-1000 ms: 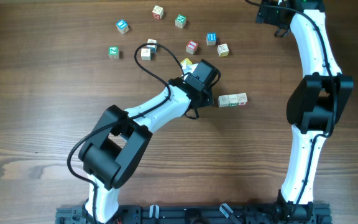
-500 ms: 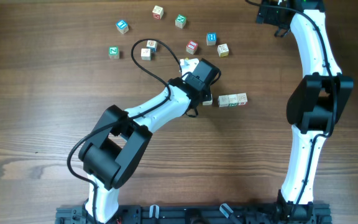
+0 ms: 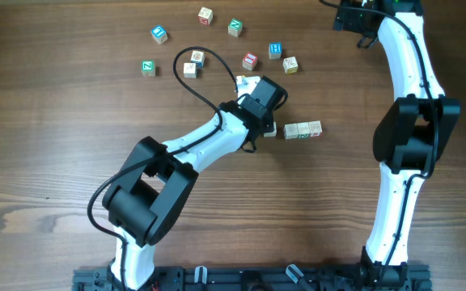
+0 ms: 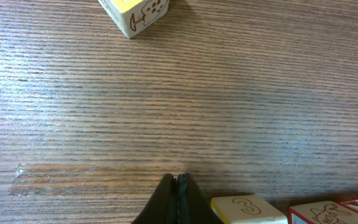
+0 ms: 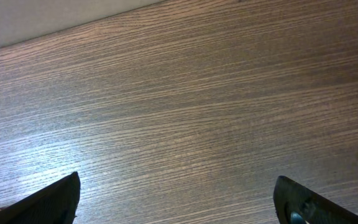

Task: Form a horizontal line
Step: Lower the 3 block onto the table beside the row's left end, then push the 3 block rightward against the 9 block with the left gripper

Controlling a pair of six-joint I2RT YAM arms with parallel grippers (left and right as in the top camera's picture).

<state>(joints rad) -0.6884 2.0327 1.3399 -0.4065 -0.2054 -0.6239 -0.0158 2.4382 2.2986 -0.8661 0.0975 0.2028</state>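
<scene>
While the left tool [image 4: 178, 198] is clenched empty just left of the horizontal line [image 3: 302, 129] on the bench [image 3: 55, 162], the right tool [image 5: 176, 202] stands released at the far right; a yellow cube [image 4: 135, 12] sits apart.

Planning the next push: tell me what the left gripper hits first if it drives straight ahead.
Likely just bare table: the shut left gripper faces open wood. The yellow-faced cube lies just off that line; the row cubes sit beside it, not ahead. Depth is unclear.

A brown, fine-grained wooden bench [image 3: 47, 121] is shown. The cube row [image 3: 302, 129] is seen pale, marked green and red; a loose cube [image 4: 135, 14] is topped yellow.
</scene>
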